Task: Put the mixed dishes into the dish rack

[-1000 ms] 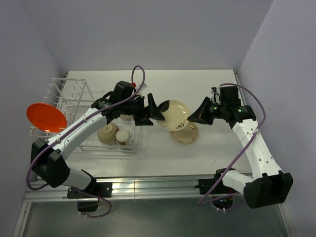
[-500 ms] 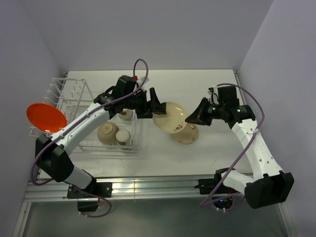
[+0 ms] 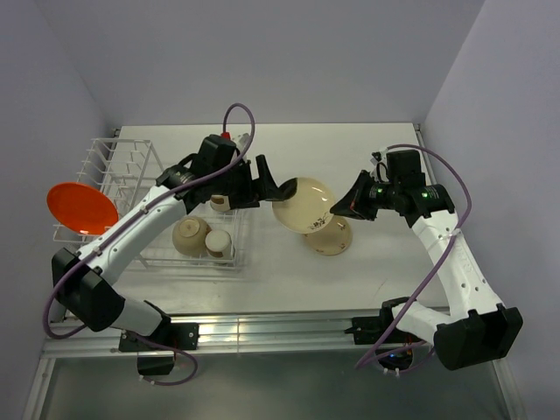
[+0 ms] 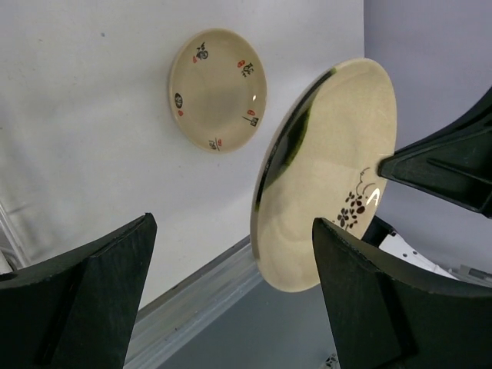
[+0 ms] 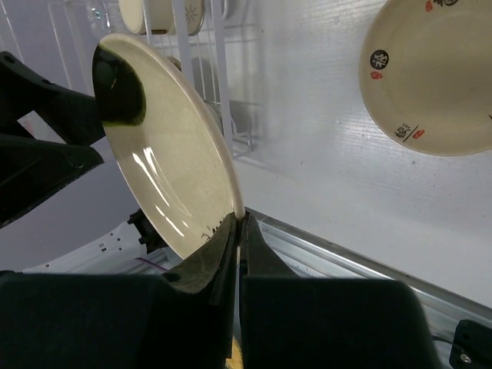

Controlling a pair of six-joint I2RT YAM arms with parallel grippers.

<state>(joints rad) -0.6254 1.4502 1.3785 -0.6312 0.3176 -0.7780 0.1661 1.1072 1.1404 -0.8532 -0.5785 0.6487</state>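
The cream shallow dish (image 3: 306,203) is held tilted above the desk (image 3: 350,149), its rim clamped by the right end effector (image 5: 240,223). The left end effector (image 4: 234,224) is spread wide and empty, just beside the opposite rim. A cream-white bowl (image 3: 332,239) lies on the desk, partly covered by the dish. Two tan cups (image 3: 191,234) sit in the dish rack (image 3: 122,171), and the orange plate (image 3: 81,207) is seen at its left end.

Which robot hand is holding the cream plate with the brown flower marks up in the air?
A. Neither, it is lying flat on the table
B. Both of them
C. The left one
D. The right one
D. The right gripper is pinched shut on the rim of the cream plate, while the left gripper is wide open and not touching it.
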